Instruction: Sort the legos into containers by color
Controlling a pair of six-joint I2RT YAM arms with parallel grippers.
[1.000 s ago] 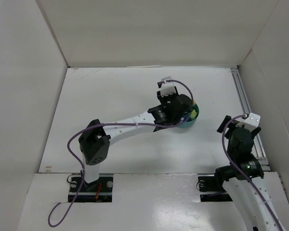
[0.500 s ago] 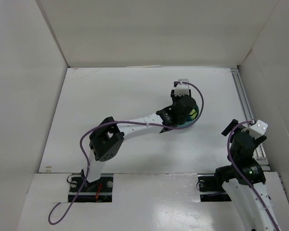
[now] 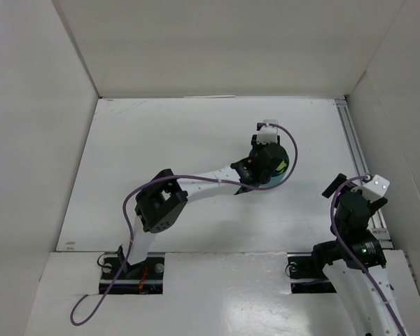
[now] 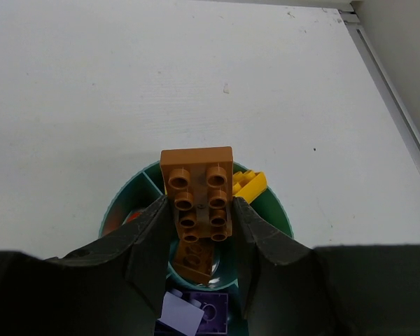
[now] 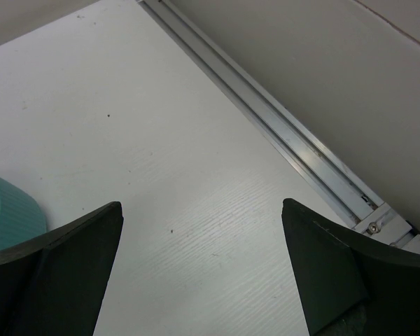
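My left gripper (image 4: 199,218) is shut on a brownish-orange lego (image 4: 198,189) and holds it over the round teal tub (image 4: 281,218). Below it, another brownish-orange brick (image 4: 194,257) lies in the tub's central cup. A yellow brick (image 4: 249,187) sits in a far wedge, a red one (image 4: 129,218) shows in the left wedge, and a purple brick (image 4: 204,312) lies in the near wedge. In the top view my left gripper (image 3: 266,162) covers most of the tub (image 3: 283,171). My right gripper (image 5: 203,231) is open and empty over bare table, the tub's edge (image 5: 14,210) at its left.
White walls enclose the table on three sides. A metal rail (image 3: 357,157) runs along the right edge, also seen in the right wrist view (image 5: 280,126). My right arm (image 3: 353,217) rests near the front right corner.
My left gripper has moved right over the tub with the brick in it, and the left arm's elbow swung right. My right arm shifted slightly one second ago and has since held still.
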